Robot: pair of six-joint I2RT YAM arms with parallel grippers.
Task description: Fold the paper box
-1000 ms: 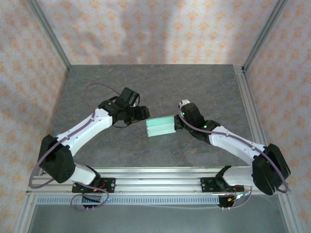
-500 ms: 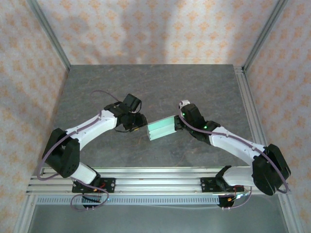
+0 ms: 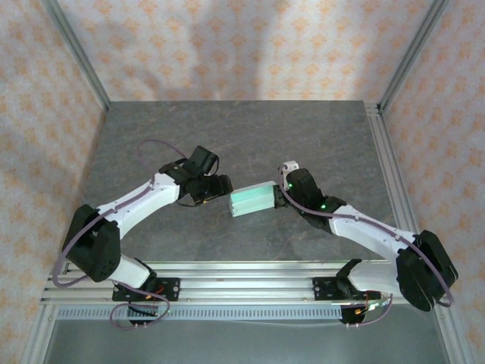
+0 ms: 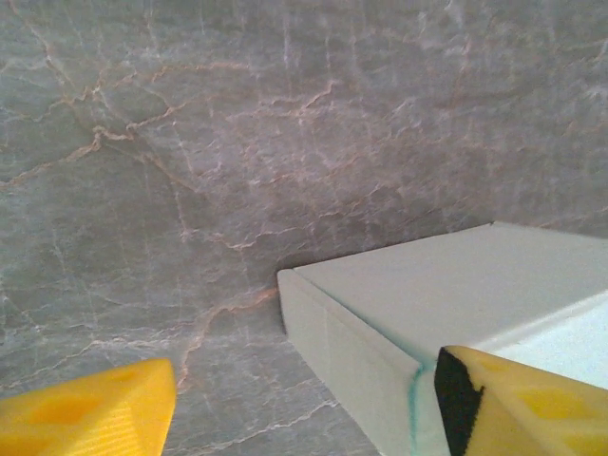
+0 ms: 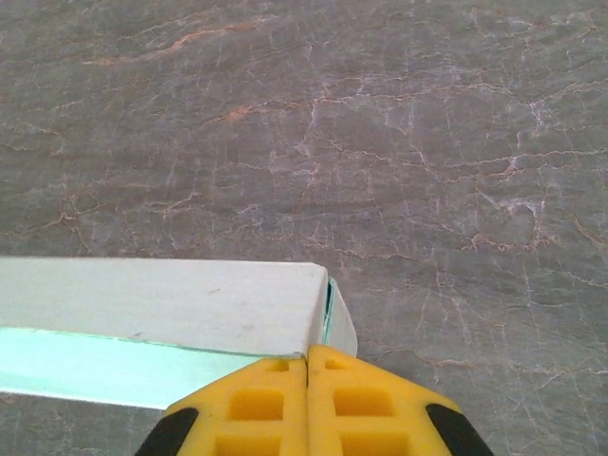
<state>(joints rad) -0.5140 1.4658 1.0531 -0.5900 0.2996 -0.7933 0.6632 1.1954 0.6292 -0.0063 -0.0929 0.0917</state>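
A: The paper box (image 3: 254,199) is at the middle of the counter (image 3: 227,129); right end effector (image 5: 309,380) pinched shut on its right end.
B: And left end effector (image 3: 218,186) gapes, empty, at its left end. Close slowly, square to that end.

the paper box (image 3: 254,199) is looking like thin matt card, smooth, pale mint with a brighter teal edge. the table (image 3: 227,129) is showing a grey stone-look top with fine veins and a dull sheen. fingers (image 5: 256,404) of the right gripper (image 5: 307,361) are coming across as matt yellow moulded plastic. arm shells (image 3: 136,201) are reading as smooth white plastic, and the rail (image 3: 242,274) is looking like bare brushed metal.
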